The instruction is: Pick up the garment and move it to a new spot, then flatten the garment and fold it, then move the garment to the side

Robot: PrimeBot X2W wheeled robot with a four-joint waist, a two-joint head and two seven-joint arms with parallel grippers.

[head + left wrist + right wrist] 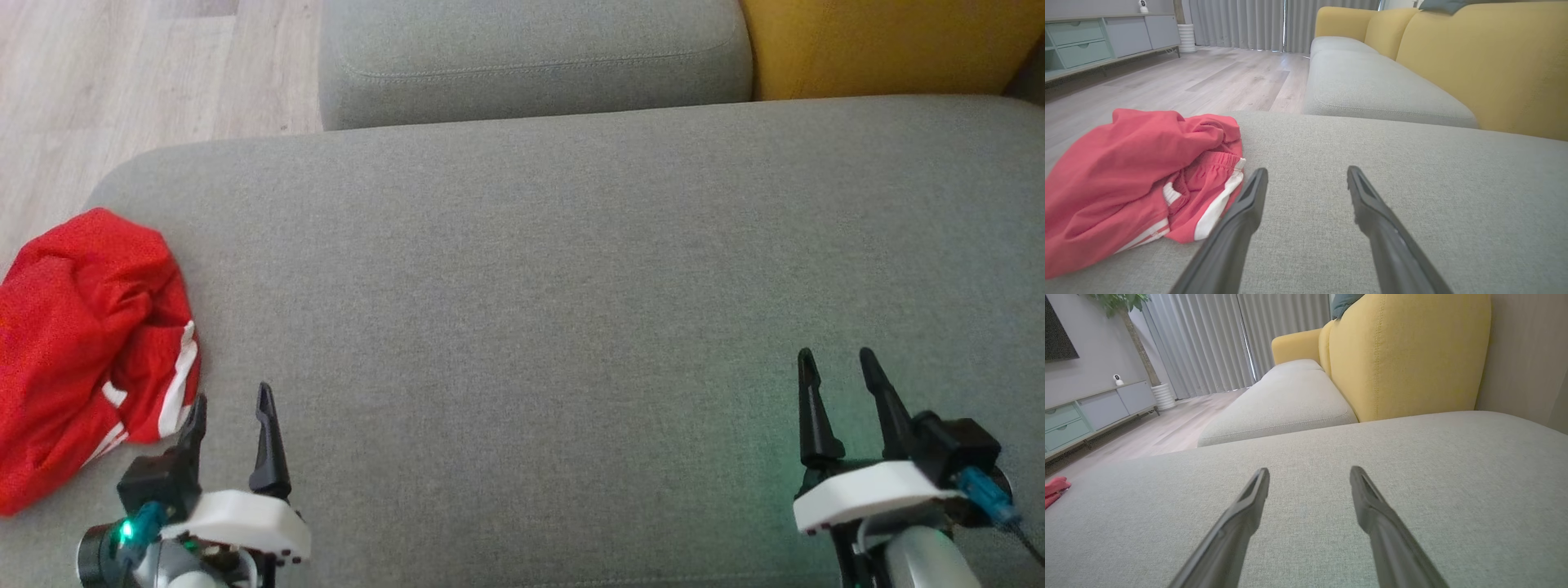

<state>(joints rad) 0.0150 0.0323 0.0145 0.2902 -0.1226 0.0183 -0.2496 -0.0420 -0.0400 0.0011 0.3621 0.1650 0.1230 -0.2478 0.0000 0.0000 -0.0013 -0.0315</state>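
Garment (82, 351) sits at far-left edge of grey sofa seat (571, 286), wood floor (98, 82) just beyond. My worry: sideways nudge tips heap off edge; pinch on single loose layer leaves rest trailing. Looks red, white side stripes, elastic waistband showing, crumpled in soft heap. Left fingers (265, 408) just beside it, spread wide, empty. Right fingers (808, 392) well apart, likewise wide, empty.

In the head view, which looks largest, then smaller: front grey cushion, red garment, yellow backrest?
1. front grey cushion
2. red garment
3. yellow backrest, somewhat smaller, though the frame edge cuts both.
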